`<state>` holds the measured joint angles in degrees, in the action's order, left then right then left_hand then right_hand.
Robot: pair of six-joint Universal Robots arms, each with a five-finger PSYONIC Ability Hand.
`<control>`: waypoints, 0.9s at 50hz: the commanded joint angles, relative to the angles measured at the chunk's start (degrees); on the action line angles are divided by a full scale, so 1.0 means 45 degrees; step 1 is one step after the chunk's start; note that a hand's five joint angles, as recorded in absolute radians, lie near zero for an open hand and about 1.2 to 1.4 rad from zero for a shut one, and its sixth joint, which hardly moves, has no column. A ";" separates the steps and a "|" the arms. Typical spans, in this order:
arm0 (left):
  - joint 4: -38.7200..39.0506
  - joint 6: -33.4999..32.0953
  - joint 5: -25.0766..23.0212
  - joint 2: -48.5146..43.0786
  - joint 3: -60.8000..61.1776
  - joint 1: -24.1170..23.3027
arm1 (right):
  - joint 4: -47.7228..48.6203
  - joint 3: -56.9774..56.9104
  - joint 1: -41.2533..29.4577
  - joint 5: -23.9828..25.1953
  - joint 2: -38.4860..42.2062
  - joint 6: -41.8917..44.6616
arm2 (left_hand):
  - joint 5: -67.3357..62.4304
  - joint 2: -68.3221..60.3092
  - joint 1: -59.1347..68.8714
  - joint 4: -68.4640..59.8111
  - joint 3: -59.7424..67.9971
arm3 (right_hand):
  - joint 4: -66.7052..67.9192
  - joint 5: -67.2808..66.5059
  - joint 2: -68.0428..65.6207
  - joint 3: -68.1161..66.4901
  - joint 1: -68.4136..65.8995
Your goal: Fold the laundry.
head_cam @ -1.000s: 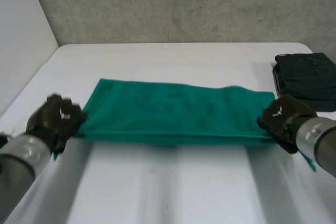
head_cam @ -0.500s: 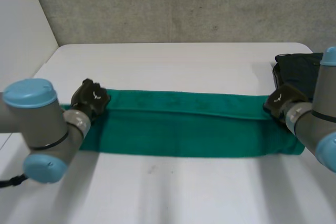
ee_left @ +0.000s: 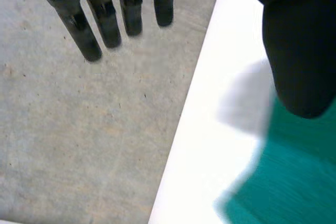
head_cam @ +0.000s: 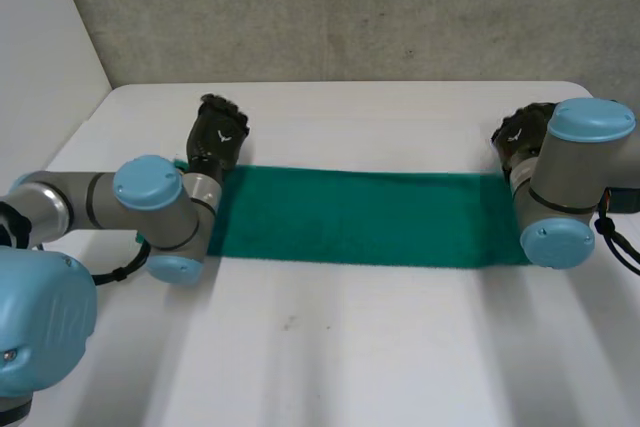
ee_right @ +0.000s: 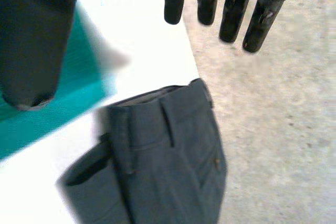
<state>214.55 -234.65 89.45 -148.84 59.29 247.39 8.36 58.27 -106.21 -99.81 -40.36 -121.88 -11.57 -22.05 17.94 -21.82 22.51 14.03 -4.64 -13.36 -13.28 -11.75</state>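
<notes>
One green towel [head_cam: 360, 215], folded into a long narrow strip, lies flat across the middle of the white table [head_cam: 340, 347], its length running from the table's left side to its right side. The left hand [head_cam: 218, 135] is at the strip's far left corner, pointing toward the table's far edge. The right hand [head_cam: 520, 135] is at the strip's far right corner. The left arm [head_cam: 150, 197] lies over the towel's left end and the right arm [head_cam: 565, 182] stands over its right end, so both short edges are covered in the head view.

In the left wrist view the left hand's fingers [ee_left: 105, 22] are straight and held well apart from the thumb [ee_left: 299, 51], with nothing between them. A corner of the towel sits under the thumb tip, near a table edge, with grey concrete [ee_left: 79, 129] beyond it.

In the right wrist view the right hand's fingers are likewise straight and spread away from the thumb, gripping nothing, and the towel's end shows under the thumb. A pair of dark grey trousers [ee_right: 157, 166], folded, lies just beside that end of the towel at the table's edge. Neither hand touches the cloth.
</notes>
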 commanded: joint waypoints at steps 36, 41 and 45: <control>-0.0372 0.8453 -0.0171 0.7841 0.9207 -0.0288 | 0.1287 0.8574 0.2763 0.4152 -0.4606 -0.5768 | 0.2571 0.2677 -0.1765 0.2626 -0.2781 | 0.4766 -0.4631 -0.4915 -0.4933 -0.5272; -0.0392 0.8453 -0.0171 0.7801 0.9226 -0.0366 | 0.1462 0.8418 0.2841 0.4327 -0.4078 -0.5729 | 0.2571 0.2677 -0.1765 0.2626 -0.2781 | 0.9975 -0.9841 -1.0125 -1.0142 -1.0482; -0.0392 0.8453 -0.0151 0.7801 0.9285 -0.0405 | 0.1735 0.8417 0.2997 0.4347 -0.4213 -0.5612 | 0.2571 0.2677 -0.1765 0.2626 -0.2781 | 1.4660 -1.4525 -1.4809 -1.4827 -1.5166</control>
<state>212.75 -196.57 88.72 -113.67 100.79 245.89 15.15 96.49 -93.54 -80.66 -59.36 -147.65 -2.71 -11.77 11.73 -11.79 12.25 54.41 -42.20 -55.84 -54.44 -48.01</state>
